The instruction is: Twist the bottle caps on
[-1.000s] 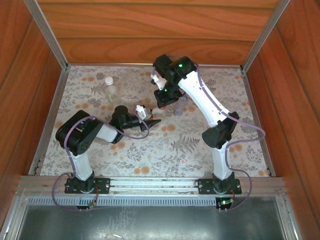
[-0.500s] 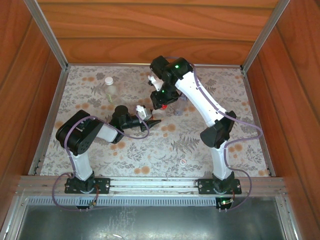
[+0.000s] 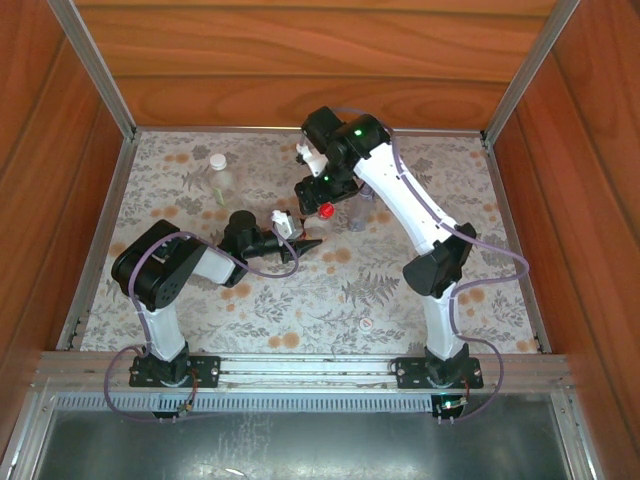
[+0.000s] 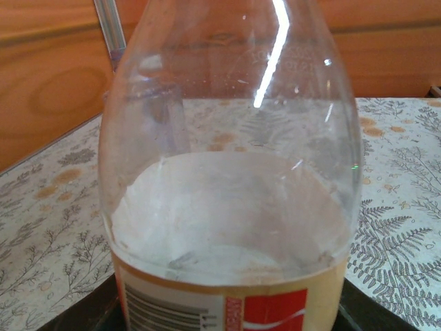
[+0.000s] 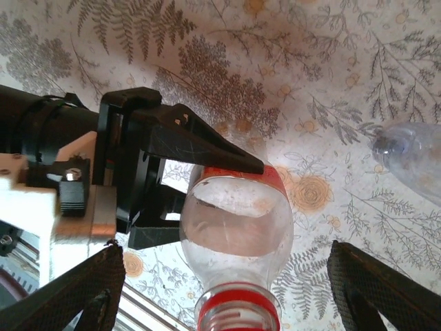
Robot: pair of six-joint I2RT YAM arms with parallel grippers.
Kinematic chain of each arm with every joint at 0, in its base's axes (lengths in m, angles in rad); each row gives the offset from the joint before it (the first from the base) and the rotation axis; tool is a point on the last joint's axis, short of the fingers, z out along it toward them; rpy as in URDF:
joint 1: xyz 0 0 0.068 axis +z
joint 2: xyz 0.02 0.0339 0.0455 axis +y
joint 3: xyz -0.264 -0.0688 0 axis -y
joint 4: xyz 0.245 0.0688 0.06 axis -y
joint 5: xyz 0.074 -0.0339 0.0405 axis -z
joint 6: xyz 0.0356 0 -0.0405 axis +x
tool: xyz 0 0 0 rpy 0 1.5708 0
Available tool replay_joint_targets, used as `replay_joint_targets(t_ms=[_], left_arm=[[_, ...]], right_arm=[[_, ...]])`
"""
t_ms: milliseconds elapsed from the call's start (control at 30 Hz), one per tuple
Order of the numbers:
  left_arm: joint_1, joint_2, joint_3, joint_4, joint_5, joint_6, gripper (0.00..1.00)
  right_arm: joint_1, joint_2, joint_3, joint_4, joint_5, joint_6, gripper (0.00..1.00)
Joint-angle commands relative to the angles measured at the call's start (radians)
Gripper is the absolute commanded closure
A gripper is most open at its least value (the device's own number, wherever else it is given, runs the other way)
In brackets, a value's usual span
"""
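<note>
Left claw (image 3: pixel 305 243) is clamped shut around the red-labelled bottle (image 5: pixel 234 221) at its label, near mid-bench (image 5: pixel 386 69). Right claw (image 5: pixel 226 255) stands wide open, fingers either side of the red cap (image 3: pixel 326 210) on the bottle's neck, gripping nothing.

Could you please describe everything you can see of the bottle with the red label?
The bottle is clear plastic, with a red label bearing a barcode and a red cap on its neck. It stands upright, the left gripper shut on its label band; the right gripper's open fingers flank the cap without touching.
</note>
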Motion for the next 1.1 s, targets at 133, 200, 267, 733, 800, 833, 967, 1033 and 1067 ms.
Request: replay_joint_targets(t_ms=[133, 200, 267, 733, 800, 833, 967, 1033, 1067], left_arm=[[0.023, 0.043, -0.019, -0.133, 0.044, -0.075, 0.51], [0.028, 0.042, -0.018, -0.132, 0.044, -0.087, 0.51], [0.032, 0.039, -0.018, -0.132, 0.043, -0.093, 0.5], [0.075, 0.044, -0.015, -0.12, 0.095, -0.156, 0.5], [0.077, 0.046, -0.015, -0.118, 0.097, -0.158, 0.5], [0.078, 0.048, -0.014, -0.118, 0.097, -0.158, 0.5], [0.078, 0.054, -0.009, -0.118, 0.103, -0.159, 0.5], [0.078, 0.053, -0.009, -0.118, 0.104, -0.159, 0.5], [0.078, 0.053, -0.009, -0.118, 0.103, -0.158, 0.5]], right_arm=[[0.0, -0.15, -0.078, 0.154, 0.031, 0.036, 0.16], [-0.002, -0.198, -0.145, 0.229, 0.036, 0.04, 0.16], [-0.004, -0.249, -0.224, 0.309, 0.044, 0.045, 0.16], [-0.07, -0.682, -0.913, 0.987, -0.042, 0.159, 0.26], [-0.097, -0.697, -0.956, 1.026, -0.106, 0.2, 0.31], [-0.109, -0.696, -0.966, 1.029, -0.134, 0.216, 0.36], [-0.124, -0.67, -0.969, 1.007, -0.203, 0.228, 0.45], [-0.13, -0.646, -0.954, 0.975, -0.223, 0.226, 0.48], [-0.13, -0.636, -0.948, 0.963, -0.235, 0.224, 0.5]])
